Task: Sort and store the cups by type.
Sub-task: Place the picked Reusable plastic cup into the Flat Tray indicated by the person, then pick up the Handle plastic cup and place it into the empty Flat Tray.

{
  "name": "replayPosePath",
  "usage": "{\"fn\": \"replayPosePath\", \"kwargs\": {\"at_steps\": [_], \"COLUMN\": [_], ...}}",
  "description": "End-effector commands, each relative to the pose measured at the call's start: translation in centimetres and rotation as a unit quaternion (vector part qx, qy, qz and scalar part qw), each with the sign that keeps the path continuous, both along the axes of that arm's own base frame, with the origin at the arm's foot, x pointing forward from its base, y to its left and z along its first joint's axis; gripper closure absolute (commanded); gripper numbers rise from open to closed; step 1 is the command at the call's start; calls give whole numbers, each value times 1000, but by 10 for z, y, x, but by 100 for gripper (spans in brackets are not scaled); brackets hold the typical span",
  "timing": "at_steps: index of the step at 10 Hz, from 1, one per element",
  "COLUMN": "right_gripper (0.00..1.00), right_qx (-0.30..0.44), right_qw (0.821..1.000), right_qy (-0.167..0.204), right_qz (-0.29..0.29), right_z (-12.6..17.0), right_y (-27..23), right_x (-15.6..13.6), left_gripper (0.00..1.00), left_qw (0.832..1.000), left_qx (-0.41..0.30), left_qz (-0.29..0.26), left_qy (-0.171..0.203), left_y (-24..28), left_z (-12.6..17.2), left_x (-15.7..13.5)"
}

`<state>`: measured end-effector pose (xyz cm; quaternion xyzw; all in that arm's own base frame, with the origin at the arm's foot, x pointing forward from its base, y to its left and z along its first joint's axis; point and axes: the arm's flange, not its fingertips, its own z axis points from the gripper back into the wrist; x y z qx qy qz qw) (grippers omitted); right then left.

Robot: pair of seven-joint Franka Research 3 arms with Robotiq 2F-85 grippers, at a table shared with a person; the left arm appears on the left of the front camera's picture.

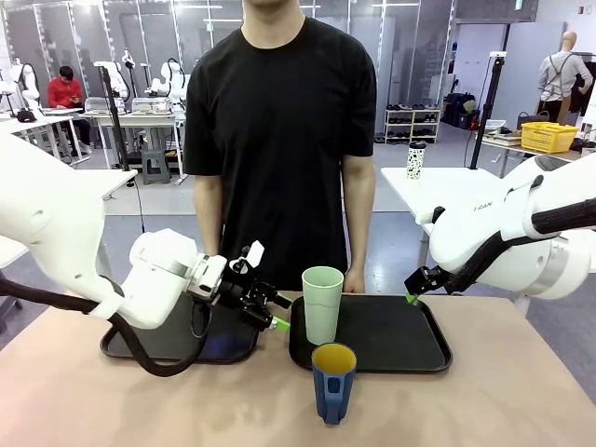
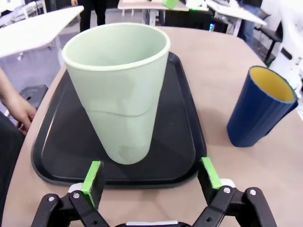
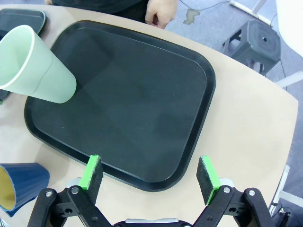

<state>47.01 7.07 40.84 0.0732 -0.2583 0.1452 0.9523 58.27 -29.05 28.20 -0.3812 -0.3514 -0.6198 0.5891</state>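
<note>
Find the dark-blue mug (image 1: 333, 382) nearest you. It stands upright on the bare table (image 1: 503, 391), just in front of the right black tray (image 1: 396, 337). The pale-green tumbler (image 1: 322, 304) stands upright on that tray's left end. The left gripper (image 1: 277, 312) points at the tumbler and is just short of it, jaws spread wide and empty. The right gripper (image 1: 411, 296) hovers near the tray's far right corner, likewise spread and empty. A second black tray (image 1: 168, 345) lies under the left arm. The person's hand (image 1: 353, 280) rests at the right tray's far edge.
</note>
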Motion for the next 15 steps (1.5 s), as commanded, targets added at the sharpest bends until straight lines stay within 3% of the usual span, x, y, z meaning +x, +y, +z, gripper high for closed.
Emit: {"fn": "replayPosePath", "kwargs": {"at_steps": [1,10,12,15], "right_gripper": [0,0,0,0], "right_qx": [6,6,6,6], "right_qw": [1000,1000,1000,1000], "right_qy": [1,1,1,1], "right_qz": [2,2,2,2], "right_z": [-1,-1,-1,-1], "right_y": [-3,-3,-3,-3], "right_x": [-2,-2,-2,-2], "left_gripper": [0,0,0,0], "left_qw": [1000,1000,999,990], "left_qx": [-4,-1,31,127], "left_qz": [18,4,3,15], "left_qy": [-8,0,-41,-55], "left_y": [6,5,46,111], "left_z": [6,7,40,82], "left_x": [-12,-7,-37,-100]}}
